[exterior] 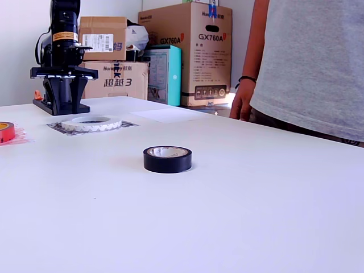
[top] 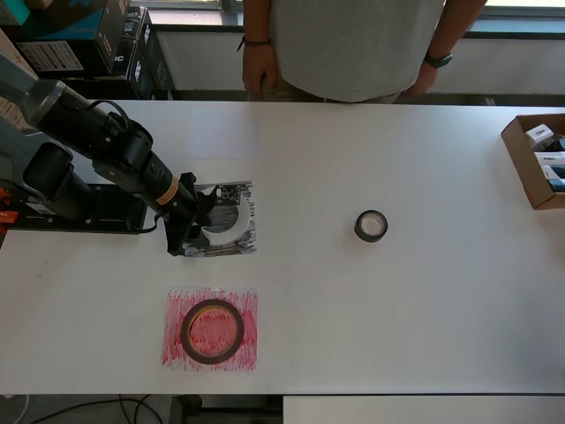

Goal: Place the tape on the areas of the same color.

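Note:
The large white ring [top: 222,231] lies flat on the black scribbled patch [top: 240,196], and also shows in the exterior view [exterior: 91,122]. My gripper [top: 189,221] is open and empty. It hangs over the ring's left edge in the overhead view and behind the ring, raised, in the exterior view [exterior: 63,91]. The red-sided roll [top: 212,331] lies inside the red patch [top: 177,309]; in the exterior view only its edge [exterior: 4,131] shows at the far left. The small black roll [top: 372,226] lies alone on the white table, also in the exterior view [exterior: 167,159].
A person [top: 353,44] stands at the table's far side, hands near the edge. An open cardboard box [top: 521,163] with small items sits at the overhead view's right edge. The arm's base [top: 88,212] is at the left. Stacked cartons [exterior: 187,51] stand behind the table.

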